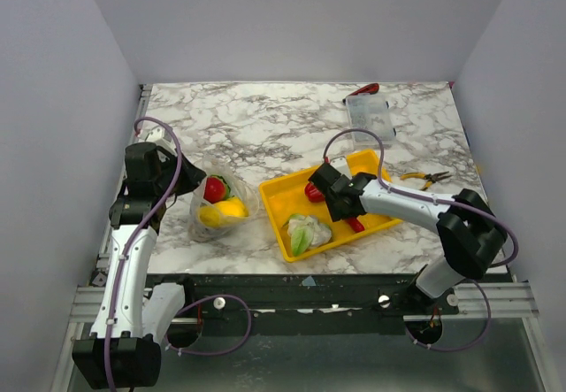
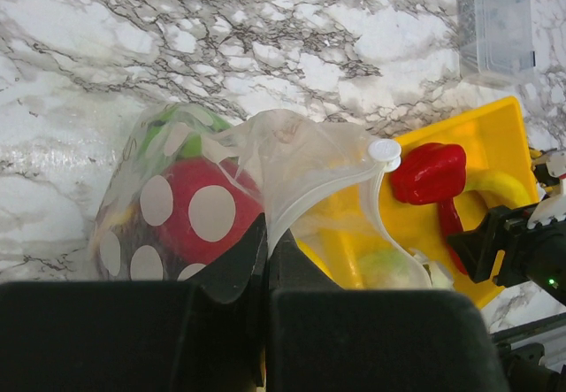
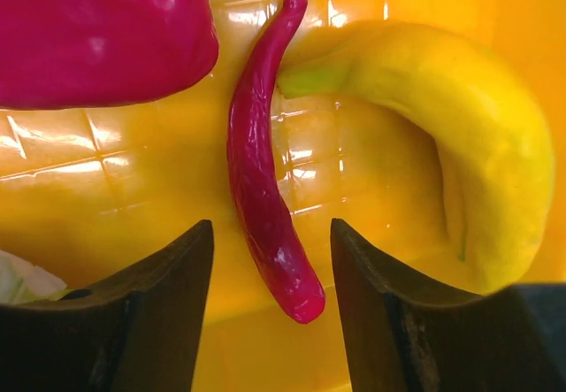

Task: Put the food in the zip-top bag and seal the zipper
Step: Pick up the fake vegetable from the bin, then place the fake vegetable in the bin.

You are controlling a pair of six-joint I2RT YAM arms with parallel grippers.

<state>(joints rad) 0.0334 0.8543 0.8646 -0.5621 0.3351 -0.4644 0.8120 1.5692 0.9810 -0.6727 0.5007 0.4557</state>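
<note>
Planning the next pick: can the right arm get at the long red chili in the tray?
Probably yes: its open fingers straddle the chili, nothing covers it, though the banana lies close beside.

The top external camera looks down from high above the 6 o'clock edge of the marble table (image 1: pixel 265 126). The left wrist camera sits close over the zip-top bag (image 2: pixel 301 162), with the yellow tray (image 2: pixel 486 135) at 3 o'clock; the right wrist camera peers into that tray from very near, the part all three share
</note>
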